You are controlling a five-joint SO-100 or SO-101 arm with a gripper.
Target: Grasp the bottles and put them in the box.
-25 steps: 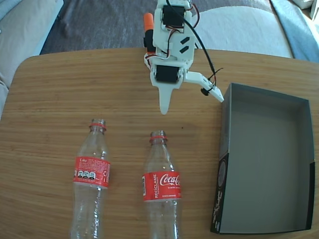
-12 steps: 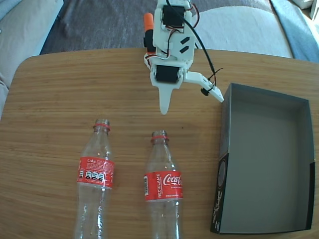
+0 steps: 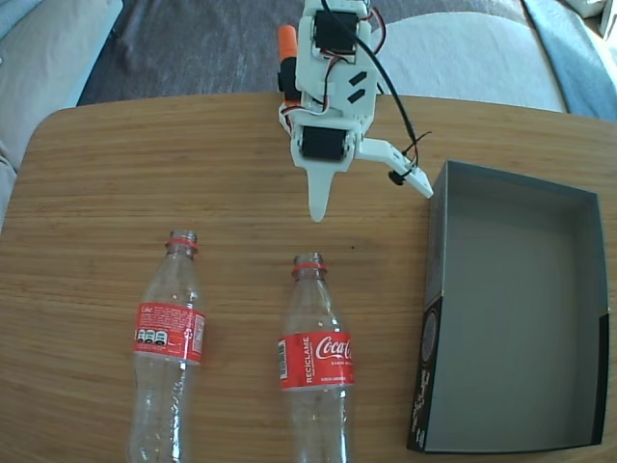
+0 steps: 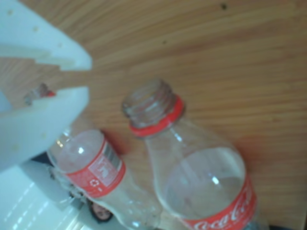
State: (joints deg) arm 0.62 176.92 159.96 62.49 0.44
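Rounded wooden table (image 3: 145,164), dark grey carpet (image 3: 183,43) behind, pale cushions (image 3: 463,58) in daylight.

— Was there room between the bottles (image 3: 315,362)?
— I logged bare table (image 3: 116,174) between them and around both necks; the box (image 3: 436,289) walled the right side in the fixed view.

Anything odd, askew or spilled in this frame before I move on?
Nothing stands out. Both capless bottles lie flat on the table, apart, necks toward the arm; the left one sits slightly askew. The box is empty; the gripper hangs shut.
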